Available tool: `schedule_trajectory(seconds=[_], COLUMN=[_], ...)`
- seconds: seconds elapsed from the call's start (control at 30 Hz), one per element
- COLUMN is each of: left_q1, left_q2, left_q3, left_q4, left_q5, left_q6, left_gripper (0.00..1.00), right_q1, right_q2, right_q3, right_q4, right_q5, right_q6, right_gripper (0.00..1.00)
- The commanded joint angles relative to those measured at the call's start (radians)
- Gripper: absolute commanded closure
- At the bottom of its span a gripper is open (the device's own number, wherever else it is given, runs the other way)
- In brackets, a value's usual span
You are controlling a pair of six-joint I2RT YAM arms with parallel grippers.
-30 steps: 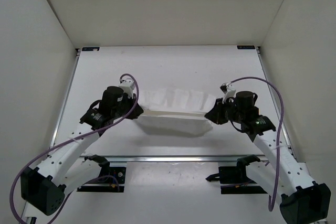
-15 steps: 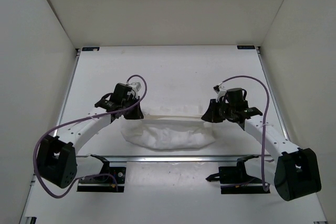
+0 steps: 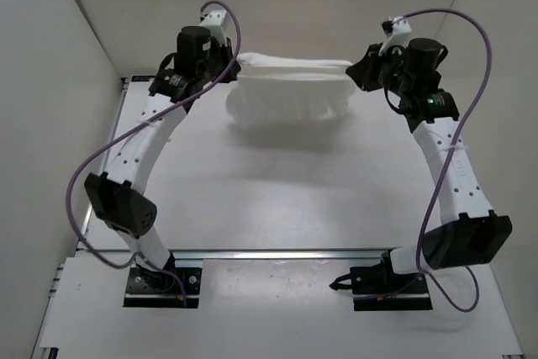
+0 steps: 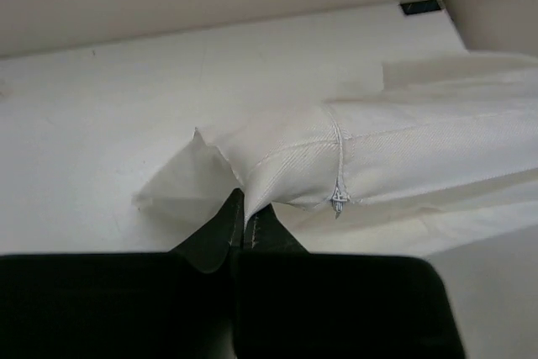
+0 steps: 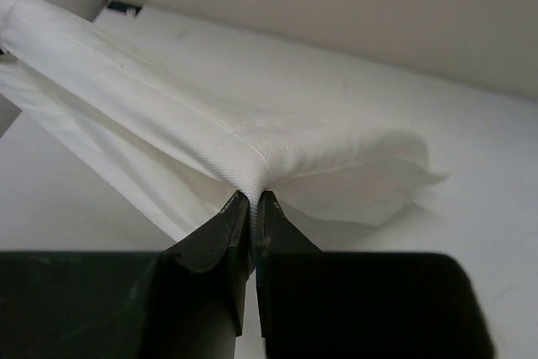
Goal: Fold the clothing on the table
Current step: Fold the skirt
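The clothing (image 3: 290, 94) hangs stretched at 12 o'clock, above the far end of the tabletop (image 3: 277, 191). The left end effector (image 3: 229, 71) is clenched on its 9 o'clock end and the right end effector (image 3: 360, 77) on its 3 o'clock end. Both wrist views show fabric pinched between closed fingertips. Holding 2 opposite ends raised and pulled apart probably lets the loose body drop straight and shed wrinkles, ready to be laid flat for a fold. Whether the lower edge touches the tabletop I cannot tell.
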Motion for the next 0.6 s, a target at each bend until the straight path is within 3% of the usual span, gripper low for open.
schedule_trajectory(seconds=[0.0, 0.13, 0.23, 0.4, 0.57], left_q1=[0.009, 0.017, 0.008, -0.04, -0.065], left_q2=[-0.163, -0.359, -0.459, -0.652, -0.763], left_q3=[0.02, -0.261, -0.487, -0.881, -1.041], left_q4=[0.025, 0.156, 0.13, 0.064, -0.013], left_q5=[-0.205, -0.197, -0.194, -0.139, -0.088], left_q6=[0.058, 0.037, 0.032, -0.064, -0.141], left_gripper=[1.0, 1.0, 1.0, 1.0, 1.0], right_q1=[-0.007, -0.019, -0.028, 0.058, 0.157], right_q2=[-0.092, -0.2, -0.278, -0.432, -0.539], right_q3=[0.104, -0.096, -0.289, -0.605, -0.774], right_q4=[0.007, 0.038, 0.018, -0.04, -0.081], right_q5=[0.181, 0.186, 0.175, 0.186, 0.167], right_q6=[-0.09, -0.093, -0.076, -0.003, 0.106], right_gripper=[1.0, 1.0, 1.0, 1.0, 1.0])
